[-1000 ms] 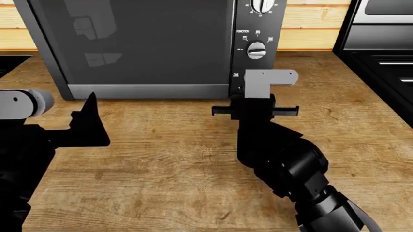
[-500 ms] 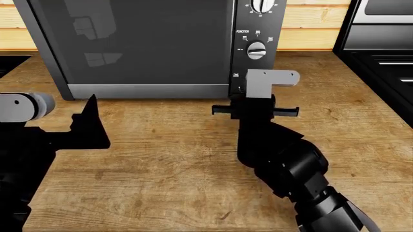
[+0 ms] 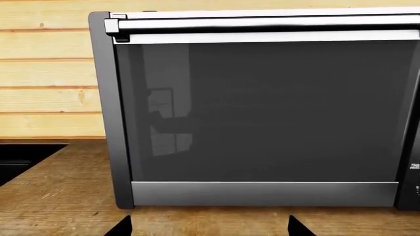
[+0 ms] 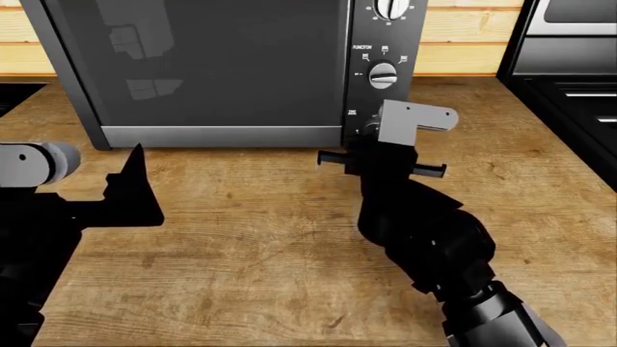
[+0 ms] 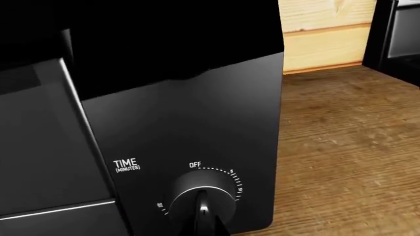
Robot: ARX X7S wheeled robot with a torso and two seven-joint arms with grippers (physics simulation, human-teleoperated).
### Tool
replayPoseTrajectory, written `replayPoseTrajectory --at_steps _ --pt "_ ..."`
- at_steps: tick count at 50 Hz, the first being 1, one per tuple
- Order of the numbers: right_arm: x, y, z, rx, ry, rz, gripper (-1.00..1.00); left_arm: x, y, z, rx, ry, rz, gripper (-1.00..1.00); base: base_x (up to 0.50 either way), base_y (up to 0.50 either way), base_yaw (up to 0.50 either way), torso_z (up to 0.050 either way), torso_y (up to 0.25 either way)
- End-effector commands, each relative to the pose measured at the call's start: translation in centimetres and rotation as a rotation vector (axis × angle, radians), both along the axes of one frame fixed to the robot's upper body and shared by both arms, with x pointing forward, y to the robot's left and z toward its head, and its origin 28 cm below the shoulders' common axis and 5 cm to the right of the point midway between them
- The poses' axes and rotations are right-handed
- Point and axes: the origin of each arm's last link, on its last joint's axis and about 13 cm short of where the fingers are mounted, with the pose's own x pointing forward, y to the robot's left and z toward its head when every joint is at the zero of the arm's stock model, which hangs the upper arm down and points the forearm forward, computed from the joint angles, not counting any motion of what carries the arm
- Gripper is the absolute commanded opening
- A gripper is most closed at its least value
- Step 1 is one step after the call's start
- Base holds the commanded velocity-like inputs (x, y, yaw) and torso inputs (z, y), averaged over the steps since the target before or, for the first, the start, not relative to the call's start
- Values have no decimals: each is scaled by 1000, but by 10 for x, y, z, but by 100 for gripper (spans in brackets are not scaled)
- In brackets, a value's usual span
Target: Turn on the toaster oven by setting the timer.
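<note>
The toaster oven (image 4: 212, 65) stands at the back of the counter; its dark glass door (image 3: 262, 108) fills the left wrist view. The timer (image 5: 200, 200), a silver knob under an "OFF" mark and beside a "TIME" label (image 5: 126, 164), sits low on the black panel. My right gripper (image 5: 210, 222) is pressed against the knob with its dark fingers closed over the ridge. In the head view the timer is mostly hidden behind my right gripper, just left of the wrist's grey mount (image 4: 412, 119), which is tilted. My left gripper (image 3: 210, 230) is open and empty, low in front of the door; it also shows in the head view (image 4: 130, 181).
The FUNCTION knob (image 4: 383, 74) and a third knob (image 4: 391, 7) sit above the timer. A black stove (image 4: 579, 79) stands at the right. The wooden counter (image 4: 251, 238) lies in front. A dark recess (image 3: 19, 157) is at the oven's left.
My right wrist has rotated clockwise at the timer, and its grey mount now sits tilted. The left arm has barely moved.
</note>
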Motion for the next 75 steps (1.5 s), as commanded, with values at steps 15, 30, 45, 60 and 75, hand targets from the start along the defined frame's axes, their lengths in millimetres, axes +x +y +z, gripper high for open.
replayPoseTrajectory --at_steps 15,30,45,60,75 --pt "1 -1 4 107 0 56 -100 2 -1 0 1 1 0 100 0 0 0 0 0" --pt "-1 -2 8 185 21 74 -100 3 -1 0 -1 5 -1 100 0 0 0 0 0" --pt "0 -2 8 260 54 88 -100 3 -1 -1 -2 5 0 100 0 0 0 0 0" --pt "-2 -3 9 330 67 100 -100 2 -1 -2 -3 8 -2 100 0 0 0 0 0" --pt "-1 -5 10 417 92 127 -100 3 -2 -2 -2 10 -5 100 0 0 0 0 0"
